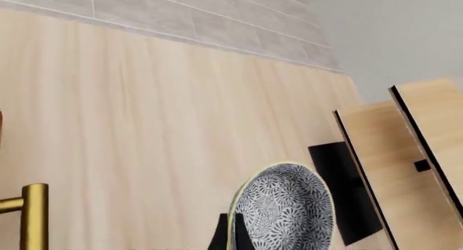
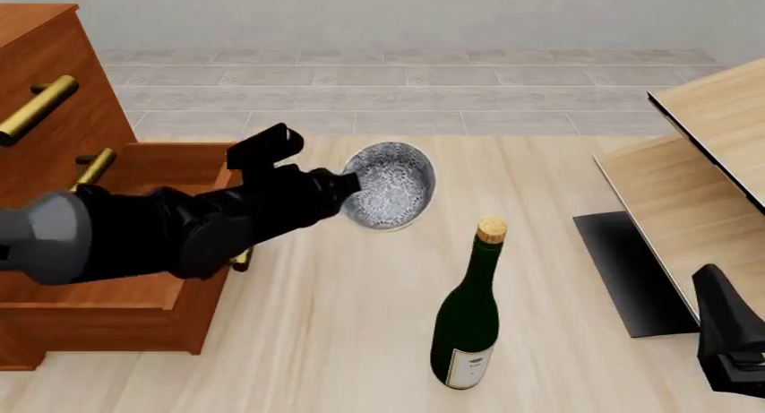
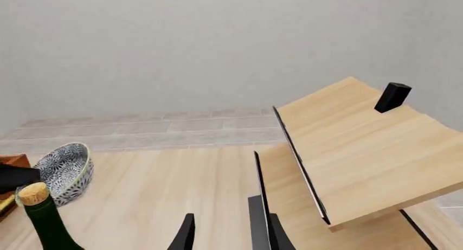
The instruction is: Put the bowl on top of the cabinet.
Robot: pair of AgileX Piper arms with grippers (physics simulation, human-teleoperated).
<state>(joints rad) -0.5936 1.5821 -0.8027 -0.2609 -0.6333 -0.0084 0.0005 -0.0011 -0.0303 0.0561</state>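
The blue-and-white speckled bowl (image 2: 390, 185) hangs tipped on its side above the table, just right of the cabinet. My left gripper (image 2: 344, 185) is shut on its rim. The left wrist view shows the bowl (image 1: 287, 210) close up beside a dark finger (image 1: 220, 235). The reddish-brown cabinet (image 2: 66, 68) fills the left side, with brass bar handles (image 2: 38, 108) and one drawer (image 2: 167, 158) pulled out under my left arm. My right gripper (image 3: 223, 236) is open and holds nothing; it sits low at the table's right front (image 2: 729, 341). From there the bowl (image 3: 65, 172) shows far off.
A dark green wine bottle (image 2: 470, 316) with a cork stands upright on the table in front of the bowl. Pale light-wood furniture (image 2: 705, 171) with black edging occupies the right side, close to my right arm. A grey tiled floor (image 2: 407, 86) lies beyond the table.
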